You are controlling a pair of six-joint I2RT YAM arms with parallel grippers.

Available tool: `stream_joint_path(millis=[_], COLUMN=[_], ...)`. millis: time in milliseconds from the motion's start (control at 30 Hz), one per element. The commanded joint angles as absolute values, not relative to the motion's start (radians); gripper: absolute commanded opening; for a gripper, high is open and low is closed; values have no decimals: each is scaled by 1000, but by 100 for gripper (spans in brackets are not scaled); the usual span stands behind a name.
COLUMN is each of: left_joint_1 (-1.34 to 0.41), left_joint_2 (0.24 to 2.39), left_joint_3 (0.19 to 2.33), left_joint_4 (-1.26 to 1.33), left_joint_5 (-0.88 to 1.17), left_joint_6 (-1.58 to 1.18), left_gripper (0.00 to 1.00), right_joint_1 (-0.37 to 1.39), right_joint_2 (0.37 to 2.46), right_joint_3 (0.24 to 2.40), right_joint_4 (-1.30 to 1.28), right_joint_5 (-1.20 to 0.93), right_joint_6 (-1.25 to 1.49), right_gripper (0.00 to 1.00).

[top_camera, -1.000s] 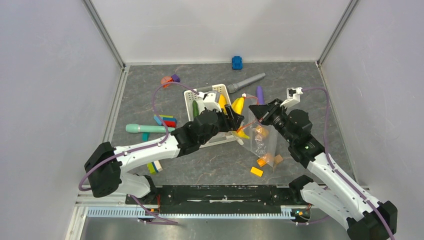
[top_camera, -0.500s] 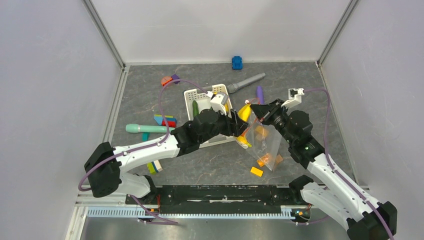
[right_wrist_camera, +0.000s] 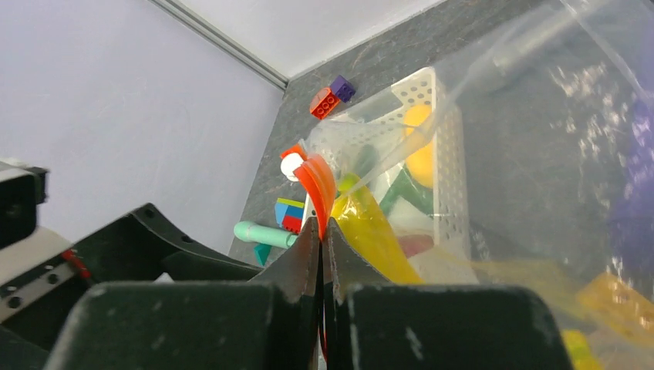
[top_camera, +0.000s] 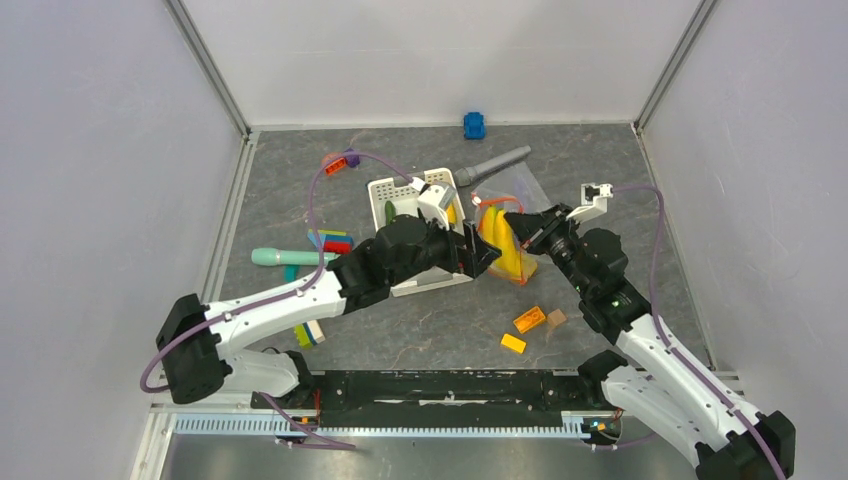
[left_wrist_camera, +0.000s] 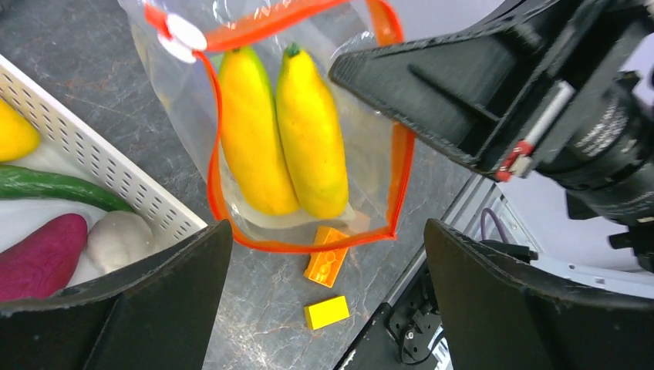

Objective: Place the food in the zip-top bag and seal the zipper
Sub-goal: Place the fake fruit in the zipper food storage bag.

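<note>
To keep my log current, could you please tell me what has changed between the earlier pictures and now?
The left claw opened, letting go of a yellow banana-like piece that now lies in the zip-top bag beside another. The bag swung away from above the orange blocks. The right claw stays shut on the zipper; the white basket kept its place.

The clear bag (left_wrist_camera: 370, 177) hung with its mouth open and its orange-red zipper (left_wrist_camera: 266, 25) unsealed. Two yellow banana-like pieces (left_wrist_camera: 251, 131) lay side by side inside it. A green cucumber (left_wrist_camera: 54, 187), a purple-red sweet potato (left_wrist_camera: 38, 258), a whitish piece (left_wrist_camera: 119, 239) and another yellow piece (left_wrist_camera: 11, 135) lay in the white basket (left_wrist_camera: 100, 166) just beside it.
</note>
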State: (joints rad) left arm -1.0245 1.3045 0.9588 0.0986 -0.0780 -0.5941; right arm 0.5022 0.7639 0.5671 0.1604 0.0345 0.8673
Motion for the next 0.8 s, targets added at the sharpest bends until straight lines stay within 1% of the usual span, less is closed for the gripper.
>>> stream_joint_path(millis=[0, 200, 333, 533, 733, 767], left_joint_1=[-1031, -1030, -1020, -976, -960, -960], left_joint_2=[1235, 1164, 1162, 1292, 1403, 1416], left_joint_3=[1011, 990, 956, 999, 1043, 1049], left_joint_4=[54, -108, -160, -150, -69, -63], left_joint_5=[-144, -343, -413, -316, -191, -172], left_joint_6=[-541, -571, -639, -729, -742, -741], left_gripper=[100, 100, 100, 100, 100, 97], right_joint_1=[506, 506, 506, 506, 505, 506], right_joint_2=[745, 751, 754, 745, 751, 752], right_joint_3=[555, 567, 574, 572, 587, 588], right_joint_4=[217, 217, 216, 215, 197, 196], right_joint_5=[46, 38, 5, 3, -28, -26], right_joint_6=[882, 891, 898, 910, 905, 905], right_gripper=[0, 0, 0, 0, 0, 0])
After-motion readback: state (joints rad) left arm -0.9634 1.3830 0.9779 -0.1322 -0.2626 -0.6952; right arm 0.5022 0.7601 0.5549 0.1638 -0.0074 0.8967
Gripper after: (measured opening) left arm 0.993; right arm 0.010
